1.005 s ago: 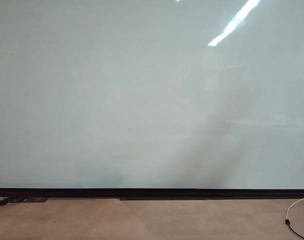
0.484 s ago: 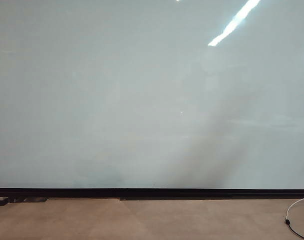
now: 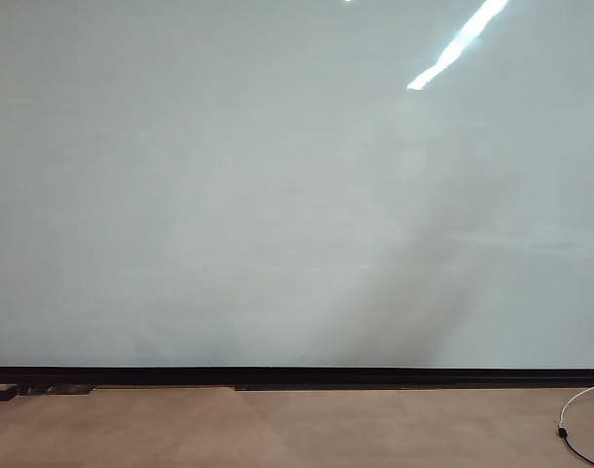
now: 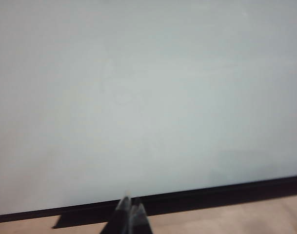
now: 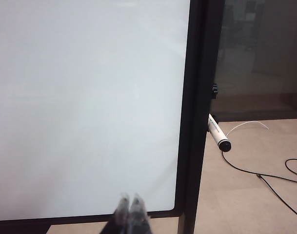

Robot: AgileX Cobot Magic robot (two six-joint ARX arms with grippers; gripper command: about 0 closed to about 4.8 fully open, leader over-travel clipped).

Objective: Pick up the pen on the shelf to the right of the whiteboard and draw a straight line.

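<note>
The left gripper [image 4: 130, 214] shows only as 2 dark fingertips pressed together at the edge of the left wrist view, with nothing between them. It points toward the whiteboard [image 4: 148, 97], whose pale glossy face fills nearly all of that view; the black strip [image 4: 211, 197] along the board's bottom edge runs just past the tips, with the tan floor [image 4: 246, 219] beyond it.

The right gripper [image 5: 130, 207] looks the same in the right wrist view: 2 blurred fingertips closed against each other and holding nothing. It faces the right-hand part of the whiteboard [image 5: 85, 97], near the lower corner where the black frame [image 5: 194, 97] turns upright.

The pen [image 5: 217, 135] sits just beyond that frame, on the far side of it from the board's face. It is a slim white marker with dark print on its barrel and a black end, tilted, sticking out from behind the frame so that part of it is hidden. It is well apart from the right gripper. What it rests on cannot be made out. A thin white cable [image 5: 246, 126] arcs close behind it, and a black cable [image 5: 265, 178] trails over the floor.

In the exterior view neither arm appears. The whiteboard [image 3: 277, 195] spans the picture, unmarked, with a bright streak of reflected light [image 3: 457, 44] near the top.
</note>
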